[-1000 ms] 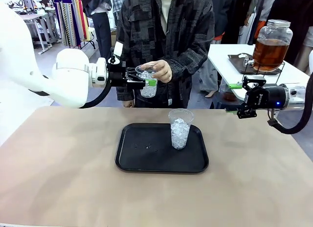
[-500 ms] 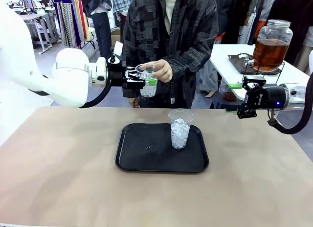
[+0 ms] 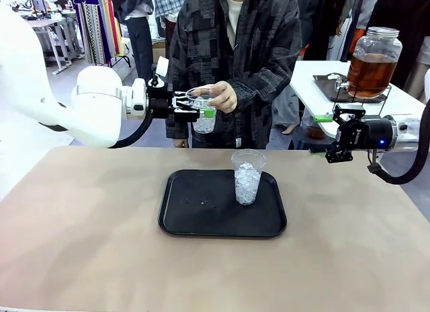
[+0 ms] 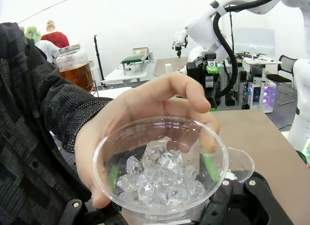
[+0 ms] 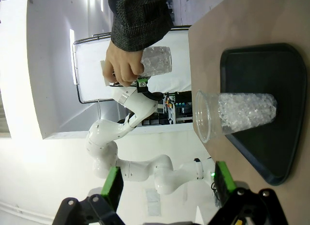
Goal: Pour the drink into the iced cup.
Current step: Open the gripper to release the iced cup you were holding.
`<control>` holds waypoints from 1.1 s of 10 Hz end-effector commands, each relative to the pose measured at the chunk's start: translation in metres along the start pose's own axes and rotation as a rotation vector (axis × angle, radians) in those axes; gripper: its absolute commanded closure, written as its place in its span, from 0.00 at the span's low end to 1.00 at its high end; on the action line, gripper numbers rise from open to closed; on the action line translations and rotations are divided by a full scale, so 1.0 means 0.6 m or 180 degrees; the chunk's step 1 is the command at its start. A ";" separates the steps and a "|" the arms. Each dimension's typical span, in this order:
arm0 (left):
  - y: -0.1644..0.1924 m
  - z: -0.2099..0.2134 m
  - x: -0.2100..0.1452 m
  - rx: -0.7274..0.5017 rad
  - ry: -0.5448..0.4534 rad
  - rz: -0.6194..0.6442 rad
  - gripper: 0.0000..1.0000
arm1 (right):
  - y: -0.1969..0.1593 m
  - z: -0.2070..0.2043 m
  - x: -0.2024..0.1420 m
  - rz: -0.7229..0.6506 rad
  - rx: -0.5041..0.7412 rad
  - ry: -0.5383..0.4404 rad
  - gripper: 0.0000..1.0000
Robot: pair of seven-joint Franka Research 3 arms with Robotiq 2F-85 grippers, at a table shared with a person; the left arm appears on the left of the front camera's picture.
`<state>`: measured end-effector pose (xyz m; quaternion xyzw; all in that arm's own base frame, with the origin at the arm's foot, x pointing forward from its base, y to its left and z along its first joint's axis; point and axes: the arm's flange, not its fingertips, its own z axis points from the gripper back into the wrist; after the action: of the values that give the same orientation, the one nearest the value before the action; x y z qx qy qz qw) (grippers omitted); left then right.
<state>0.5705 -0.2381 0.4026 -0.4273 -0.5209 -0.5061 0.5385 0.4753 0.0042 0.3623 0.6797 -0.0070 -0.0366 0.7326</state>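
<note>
two clear ice-filled cups, both upright, tray cup (image 3: 248, 176) on the black tray (image 3: 181, 221), raised cup (image 3: 203, 125) clamped in left pincer (image 3: 203, 114), person's hand (image 3: 224, 97) on it too, right pincer (image 3: 327, 135) agape, empty, amber drink (image 3: 368, 73) in far jar (image 3: 374, 40)

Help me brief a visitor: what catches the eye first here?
An ice-filled cup hangs at the table's far side, clasped by both the left gripper and a person's hand. Nearer, a second iced cup stands on the black tray; a jar of amber drink sits far right.
</note>
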 end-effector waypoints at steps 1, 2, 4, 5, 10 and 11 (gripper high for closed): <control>-0.008 0.001 0.002 0.0003 -0.0008 -0.0048 0.20 | 0.003 -0.001 0.000 0.0017 -0.0003 -0.0003 0.00; -0.008 0.001 0.002 0.0003 -0.0008 -0.0048 0.20 | 0.003 -0.001 0.000 0.0017 -0.0003 -0.0003 0.00; -0.008 0.001 0.002 0.0003 -0.0008 -0.0048 0.20 | 0.003 -0.001 0.000 0.0017 -0.0003 -0.0003 0.00; -0.008 0.001 0.002 0.0003 -0.0008 -0.0048 0.20 | 0.003 -0.001 0.000 0.0017 -0.0003 -0.0003 0.00; -0.019 0.068 -0.045 -0.0008 -0.0104 0.0185 0.00 | 0.003 -0.001 0.000 0.0017 -0.0003 -0.0003 0.00; -0.027 0.089 -0.056 0.0022 -0.0076 0.0160 0.00 | 0.003 -0.001 0.000 0.0017 -0.0003 -0.0003 0.00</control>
<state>0.5617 -0.1966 0.3734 -0.4457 -0.5139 -0.4812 0.5530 0.4753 0.0041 0.3623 0.6797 -0.0071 -0.0366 0.7326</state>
